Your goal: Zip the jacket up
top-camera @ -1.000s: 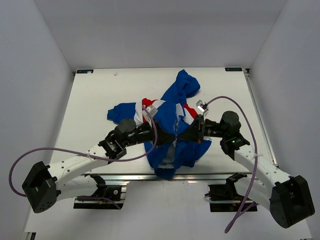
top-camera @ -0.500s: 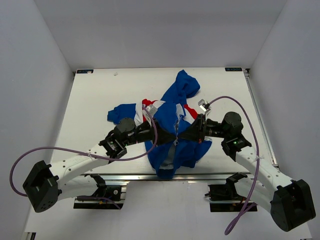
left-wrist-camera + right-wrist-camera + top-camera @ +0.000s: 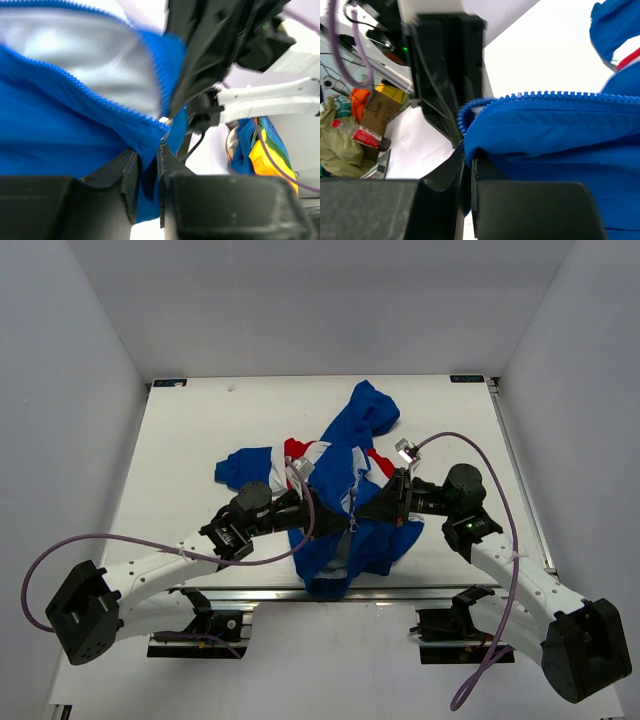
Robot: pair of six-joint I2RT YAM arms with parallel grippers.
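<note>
a: where's the jacket (image 3: 345, 490)?
b: bunched up around the middle of the white worktop (image 3: 200, 430), the hood (image 3: 366, 405) pointing to the far side and the bottom edge reaching the near edge. 1 blue sleeve (image 3: 240, 465) lies out to the left.
a: and the 2 arms?
b: both reach in over the front of it, and their tips nearly meet at the middle.
a: the left claw (image 3: 147, 165)?
b: pinched almost closed on a fold of blue cloth, right at the end of a row of zip teeth (image 3: 102, 100). the pale grey lining (image 3: 75, 50) shows above that row, so the front is open there.
a: the right claw (image 3: 467, 165)?
b: also clamped tight on blue cloth, just under another run of zip teeth (image 3: 550, 95) along the top of the fold.
a: do you see a slider?
b: a small bright speck sits at the left claw's grip, too blurred to name.
</note>
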